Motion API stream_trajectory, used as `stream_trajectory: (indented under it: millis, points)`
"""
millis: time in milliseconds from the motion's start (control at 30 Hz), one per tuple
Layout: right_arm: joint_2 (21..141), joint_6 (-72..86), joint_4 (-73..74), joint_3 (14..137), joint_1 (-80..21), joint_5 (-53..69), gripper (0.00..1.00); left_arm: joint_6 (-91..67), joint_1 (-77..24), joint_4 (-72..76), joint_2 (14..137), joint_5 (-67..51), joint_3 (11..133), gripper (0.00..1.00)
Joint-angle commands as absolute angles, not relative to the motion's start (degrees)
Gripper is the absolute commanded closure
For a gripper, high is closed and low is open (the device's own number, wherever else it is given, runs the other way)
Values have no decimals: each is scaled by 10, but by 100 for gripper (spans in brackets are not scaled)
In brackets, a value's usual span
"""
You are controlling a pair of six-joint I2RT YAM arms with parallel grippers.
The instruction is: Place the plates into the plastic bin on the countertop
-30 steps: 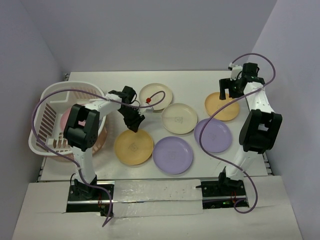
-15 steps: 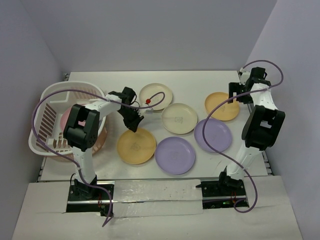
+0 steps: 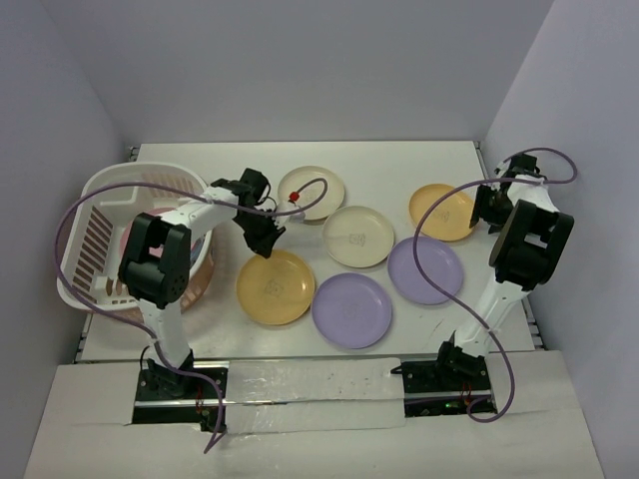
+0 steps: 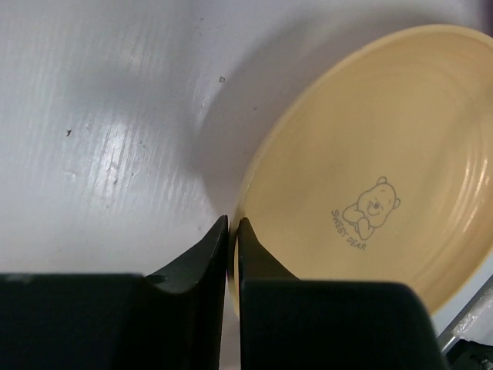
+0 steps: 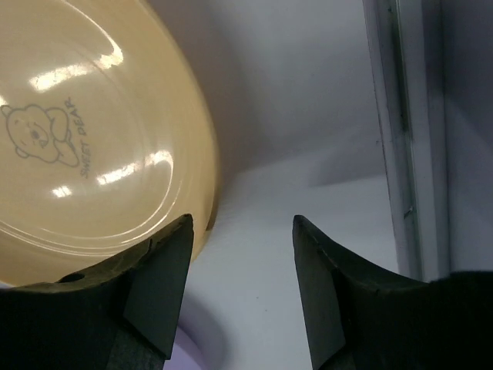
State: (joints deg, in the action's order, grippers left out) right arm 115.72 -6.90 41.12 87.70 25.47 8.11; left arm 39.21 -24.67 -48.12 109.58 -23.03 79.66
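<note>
Top external, six plates (image 3: pixel 357 237), maybe one in bin (image 3: pixel 95 190), left claw (image 4: pixel 231 225) pinching yellow plate (image 4: pixel 370 154), right claw (image 5: pixel 240 220) spread.

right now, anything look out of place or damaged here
Nothing stands out. The loose plates lie face up and unbroken on the countertop, the plastic bin sits upright at the left, and nothing is spilled.
</note>
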Motion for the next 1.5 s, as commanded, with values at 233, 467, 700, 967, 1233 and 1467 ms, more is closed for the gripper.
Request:
stream_trajectory:
  millis: [233,467,700,967,1233,1467]
  points:
    - [1216,33,421,916,259,118,49,407,-216,-527,974,-224,847,100]
    - [1237,59,407,934,259,121,72,374,-171,-555,914,-274,886,100]
    - [1222,57,407,944,258,120,100,266,-77,-539,874,-355,957,100]
    - [1170,84,414,985,265,172,100,81,110,-450,829,-358,987,100]
    - [1122,134,391,1017,260,269,100,53,323,-508,868,-326,1051,100]
    - [1084,138,396,1024,216,309,100,123,377,-536,906,-252,999,100]
